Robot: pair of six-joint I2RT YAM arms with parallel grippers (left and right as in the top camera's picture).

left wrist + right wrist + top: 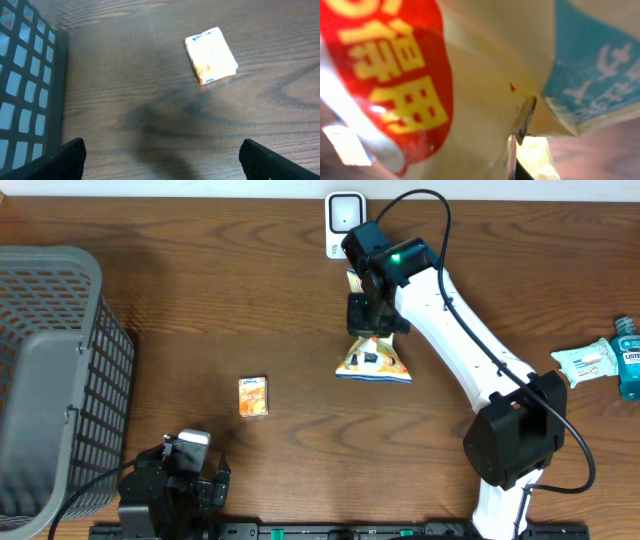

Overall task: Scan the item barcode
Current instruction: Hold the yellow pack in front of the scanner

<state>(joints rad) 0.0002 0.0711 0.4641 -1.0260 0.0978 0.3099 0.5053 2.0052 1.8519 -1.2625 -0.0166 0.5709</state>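
Nearest the robot's side, well apart from the white scanner [345, 212]: left jaws spread wide and empty, well above bare bench [250, 290], with only two dark fingertips [60, 160] at the wrist view's bottom corners. Farther in, short of the scanner and off to its left: small orange tissue packet [253, 396], flat on the bench, untouched. Grey basket [50, 380] further left again, at the bench edge. Just on the scanner's near side: snack bag [372, 358], pinched around its middle by the right jaws, clenched tight on the bag. Well off to the scanner's right: blue wipes pack [585, 362] and bottle [628, 358], not in play.

Looks like the presenting stage: pick-up done, bag held just beside the scanner. Leaves, most likely, turning the barcode toward the scanner face and getting a read. Shows no sign either way of a finished scan.

Hard to make out: the barcode, visible nowhere. Right wrist view filled with blurred red, cream and blue print. Bag's top hidden under the right arm [470, 330]. Cannot tell whether its lower edge clears the bench. Bottle cut off by the frame edge.
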